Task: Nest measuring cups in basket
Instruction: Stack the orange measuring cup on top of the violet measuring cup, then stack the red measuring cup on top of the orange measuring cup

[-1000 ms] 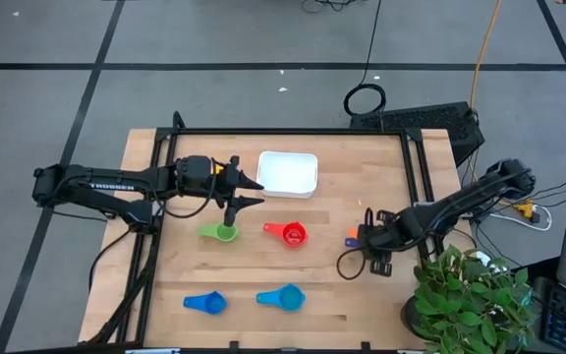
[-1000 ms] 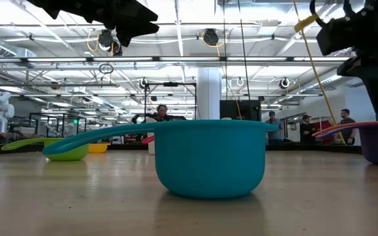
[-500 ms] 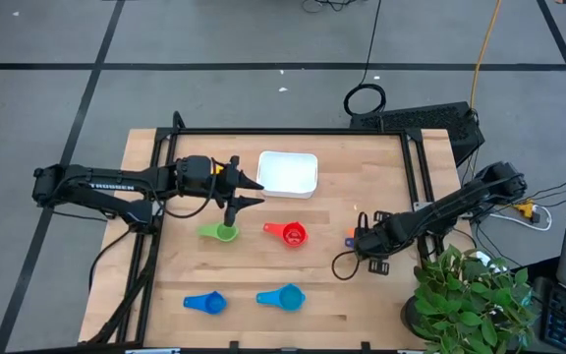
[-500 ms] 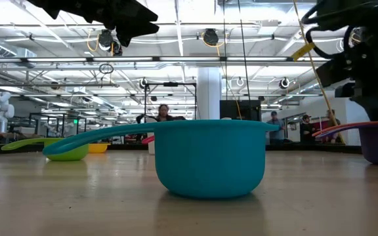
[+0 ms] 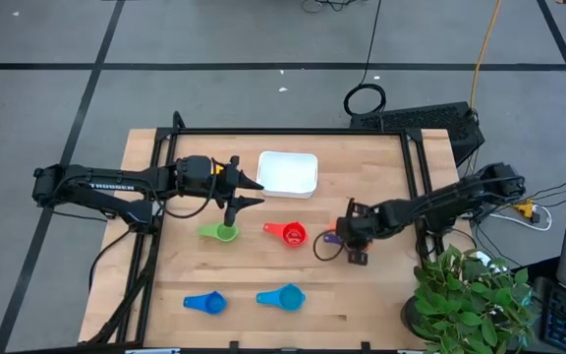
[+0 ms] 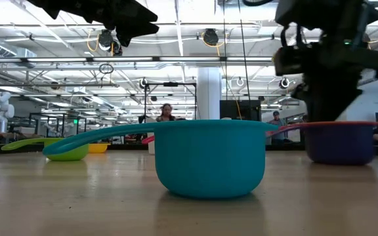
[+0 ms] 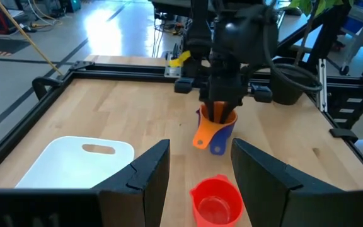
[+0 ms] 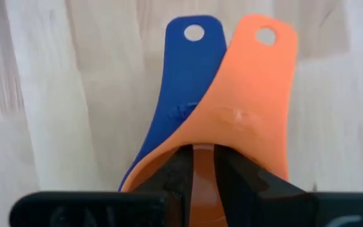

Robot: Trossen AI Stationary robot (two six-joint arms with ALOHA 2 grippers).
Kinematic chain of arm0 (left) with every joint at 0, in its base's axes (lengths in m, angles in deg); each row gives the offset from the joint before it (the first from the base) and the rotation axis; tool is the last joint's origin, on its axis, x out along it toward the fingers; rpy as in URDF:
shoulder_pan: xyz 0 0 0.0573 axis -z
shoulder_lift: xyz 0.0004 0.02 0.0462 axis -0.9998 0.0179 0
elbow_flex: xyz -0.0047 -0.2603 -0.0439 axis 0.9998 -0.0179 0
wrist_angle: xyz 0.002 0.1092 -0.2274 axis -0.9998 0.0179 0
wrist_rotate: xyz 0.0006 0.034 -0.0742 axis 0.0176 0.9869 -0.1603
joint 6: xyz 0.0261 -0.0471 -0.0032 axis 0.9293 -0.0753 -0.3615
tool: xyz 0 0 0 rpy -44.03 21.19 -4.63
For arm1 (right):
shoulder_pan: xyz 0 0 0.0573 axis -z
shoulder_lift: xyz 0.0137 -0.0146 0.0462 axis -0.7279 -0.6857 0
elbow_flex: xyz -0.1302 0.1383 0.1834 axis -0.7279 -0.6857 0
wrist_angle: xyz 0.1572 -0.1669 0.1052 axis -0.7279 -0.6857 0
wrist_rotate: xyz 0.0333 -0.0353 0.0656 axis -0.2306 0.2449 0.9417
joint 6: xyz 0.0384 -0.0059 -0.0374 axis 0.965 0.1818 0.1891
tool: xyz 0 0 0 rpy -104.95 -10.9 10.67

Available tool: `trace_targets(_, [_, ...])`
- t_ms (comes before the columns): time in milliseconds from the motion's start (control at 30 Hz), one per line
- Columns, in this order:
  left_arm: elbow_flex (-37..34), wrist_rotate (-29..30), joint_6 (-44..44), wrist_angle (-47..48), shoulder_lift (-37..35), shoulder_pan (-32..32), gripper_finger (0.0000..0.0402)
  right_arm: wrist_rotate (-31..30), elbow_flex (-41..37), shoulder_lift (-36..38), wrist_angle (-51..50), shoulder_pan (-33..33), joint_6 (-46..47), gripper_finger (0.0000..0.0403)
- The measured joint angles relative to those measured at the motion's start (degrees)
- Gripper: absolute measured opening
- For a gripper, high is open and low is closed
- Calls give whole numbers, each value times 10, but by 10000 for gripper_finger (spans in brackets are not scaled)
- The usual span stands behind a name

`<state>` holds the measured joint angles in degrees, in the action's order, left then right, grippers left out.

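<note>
An orange measuring cup (image 8: 244, 113) sits nested in a navy one (image 6: 336, 143) on the table, right of the red cup (image 5: 293, 234). My right gripper (image 8: 205, 170) reaches down into the orange bowl and is shut on it. Both handles (image 7: 201, 135) point toward the table's left. The white basket (image 5: 288, 172) lies at the far middle. A green cup (image 5: 224, 232), a blue cup (image 5: 204, 303) and a light blue cup (image 5: 285, 296) rest on their bottoms. My left gripper (image 5: 249, 192) hangs open above the table, between the basket and the green cup. My right gripper comes from above, slanting toward the table's left, into the orange cup's bowl beside the handle's root (image 8: 232, 135). A thin strip of orange (image 8: 205, 165) shows between the two fingers; the fingers hide just which part that is. The navy cup's bottom looks level with the tabletop.
A potted plant (image 5: 470, 295) crowds the near right corner. A black frame (image 5: 416, 177) runs along the table's edges. A cable loop (image 5: 324, 254) hangs off my right wrist. Bare wood lies between the red cup and the basket.
My right gripper has gone toward the table's left edge, closer to the red cup, sinking and tipping more steeply down. The nested orange and navy cups have travelled left with it, staying upright and low at the table.
</note>
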<state>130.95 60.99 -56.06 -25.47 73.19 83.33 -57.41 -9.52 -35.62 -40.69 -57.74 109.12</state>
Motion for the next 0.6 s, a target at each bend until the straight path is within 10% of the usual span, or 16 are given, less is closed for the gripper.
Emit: trace_targets(600, [17, 57, -19, 90, 39, 34, 172, 42, 0, 92, -24, 21, 6, 54])
